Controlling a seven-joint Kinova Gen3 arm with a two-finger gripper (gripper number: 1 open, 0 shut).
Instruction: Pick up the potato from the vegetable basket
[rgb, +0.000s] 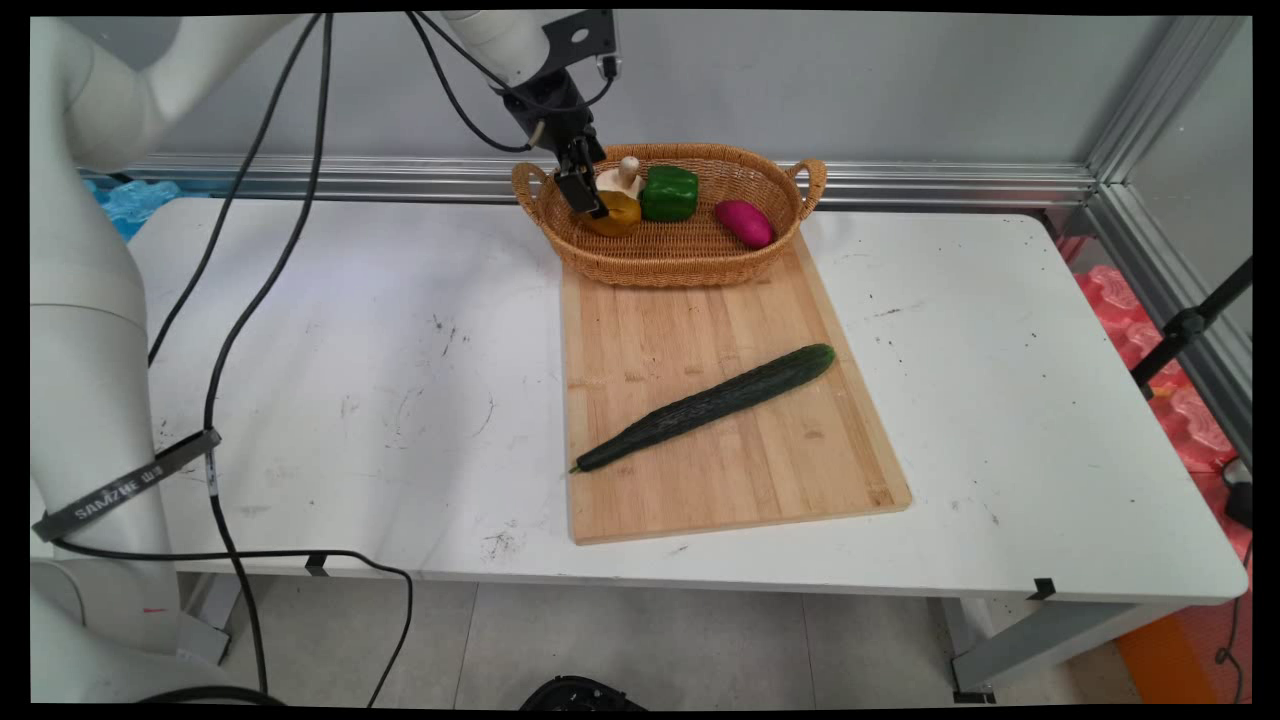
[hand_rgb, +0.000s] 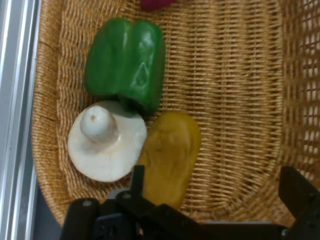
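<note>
Nearest the main camera lies the white counter (rgb: 400, 380), and on it a wooden cutting board (rgb: 700, 440) that runs away from the near edge toward the wall. Across the board a long dark cucumber (rgb: 712, 403) lies on a slant, its thin stem end toward the near left and its blunt end toward the far right, well apart from anything else. At the board's far end sits a wicker basket (rgb: 672, 262) with two handles (its base overlaps the end of the board). Inside, from the picture's right to its left, are a magenta oval vegetable (rgb: 744, 222), a green bell pepper (rgb: 669, 193), a white mushroom (rgb: 622, 178) with its stem up, and a yellow piece (rgb: 618, 215) that touches the mushroom. The gripper (rgb: 585, 190) hangs low over the basket's left end, right at the yellow piece and the mushroom. Seen from the hand, the gripper (hand_rgb: 215, 195) stands open, one finger (hand_rgb: 137, 180) at the seam between the mushroom (hand_rgb: 107, 141) and the yellow piece (hand_rgb: 170, 155), the other finger out over bare wicker (hand_rgb: 240, 100); the yellow piece lies between them, its long axis running roughly up and down the hand picture, with the pepper (hand_rgb: 126, 62) just beyond it.
</note>
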